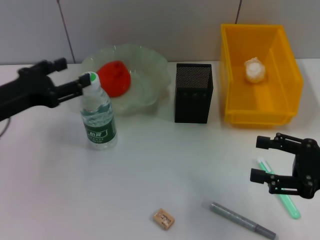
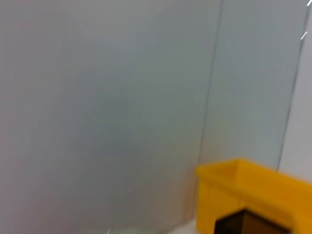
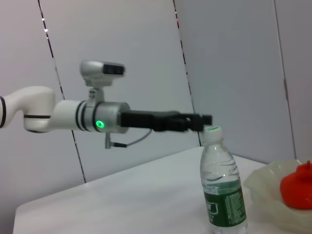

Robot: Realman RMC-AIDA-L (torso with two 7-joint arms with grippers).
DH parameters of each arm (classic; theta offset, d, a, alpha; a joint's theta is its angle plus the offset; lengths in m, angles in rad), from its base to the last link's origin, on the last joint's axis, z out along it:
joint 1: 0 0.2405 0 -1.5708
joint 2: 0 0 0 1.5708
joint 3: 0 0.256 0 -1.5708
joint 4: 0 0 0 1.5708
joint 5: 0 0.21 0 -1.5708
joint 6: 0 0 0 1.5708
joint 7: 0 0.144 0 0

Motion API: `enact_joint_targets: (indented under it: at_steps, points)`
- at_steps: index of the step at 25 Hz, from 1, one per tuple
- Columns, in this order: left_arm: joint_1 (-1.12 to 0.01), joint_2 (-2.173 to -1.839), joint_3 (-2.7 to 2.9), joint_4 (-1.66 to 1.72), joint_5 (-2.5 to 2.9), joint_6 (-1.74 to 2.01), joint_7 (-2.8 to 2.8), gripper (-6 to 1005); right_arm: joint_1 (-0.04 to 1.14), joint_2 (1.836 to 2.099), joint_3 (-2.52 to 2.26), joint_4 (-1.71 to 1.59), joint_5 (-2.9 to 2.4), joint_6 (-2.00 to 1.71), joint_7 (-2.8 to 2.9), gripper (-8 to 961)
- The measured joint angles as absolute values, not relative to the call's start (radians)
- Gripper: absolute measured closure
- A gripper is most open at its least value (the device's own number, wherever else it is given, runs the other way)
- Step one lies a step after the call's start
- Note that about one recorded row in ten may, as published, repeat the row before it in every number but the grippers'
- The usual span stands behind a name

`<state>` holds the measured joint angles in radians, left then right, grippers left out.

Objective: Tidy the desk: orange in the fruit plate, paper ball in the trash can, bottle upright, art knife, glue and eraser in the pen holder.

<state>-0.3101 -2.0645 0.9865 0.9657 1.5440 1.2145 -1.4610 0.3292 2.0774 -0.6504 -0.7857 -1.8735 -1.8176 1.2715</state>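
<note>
Head view — left end effector (image 1: 86,85) beside the upright bottle (image 1: 98,114) cap, seemingly touching — grip unclear.

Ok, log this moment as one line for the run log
bottle upright | left gripper at its cap | orange in fruit plate | paper ball in trash can | eraser on desk | right gripper open

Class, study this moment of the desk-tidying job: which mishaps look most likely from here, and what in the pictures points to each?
1. The left gripper sits right at the cap of the upright bottle; a sideways pull might tip it toward the fruit plate.
2. The right gripper hovers over a green stick lying flat; a low descent could skid it toward the table's near edge.
</note>
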Motion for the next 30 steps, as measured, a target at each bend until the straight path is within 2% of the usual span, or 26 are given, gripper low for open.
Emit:
enact_joint_targets:
  at_steps: [7, 15, 18, 19, 21, 24, 26, 30]
  points:
    - [-0.269, -2.062, 0.755, 0.939, 1.52, 1.553, -1.359, 191, 0.341, 2.077, -0.655, -0.877, -1.875, -1.813, 1.425, 113]
    - [-0.161, -2.059, 0.718, 0.764, 1.53, 1.801, -1.113, 193, 0.391, 2.076, -0.743, -1.19, -1.965, -1.809, 1.829, 112]
    - [-0.161, -2.059, 0.718, 0.764, 1.53, 1.801, -1.113, 193, 0.452, 2.075, -0.794, -1.338, -2.093, -1.808, 2.067, 112]
    - [-0.143, -2.049, 0.718, 0.713, 1.579, 1.833, -1.05, 193, 0.472, 2.074, -0.81, -1.373, -2.137, -1.808, 2.133, 112]
    - [-0.141, -2.048, 0.716, 0.702, 1.604, 1.837, -1.034, 193, 0.549, 2.068, -0.882, -1.476, -2.305, -1.816, 2.349, 112]
    - [-0.141, -2.048, 0.716, 0.702, 1.604, 1.837, -1.034, 194, 0.6, 2.062, -0.927, -1.506, -2.417, -1.823, 2.469, 113]
    - [-0.139, -2.05, 0.716, 0.666, 1.667, 1.842, -0.973, 194, 0.683, 2.054, -0.991, -1.492, -2.555, -1.843, 2.61, 113]
    - [-0.144, -2.057, 0.713, 0.661, 1.729, 1.84, -0.949, 195, 0.764, 2.06, -1.035, -1.427, -2.672, -1.866, 2.67, 113]
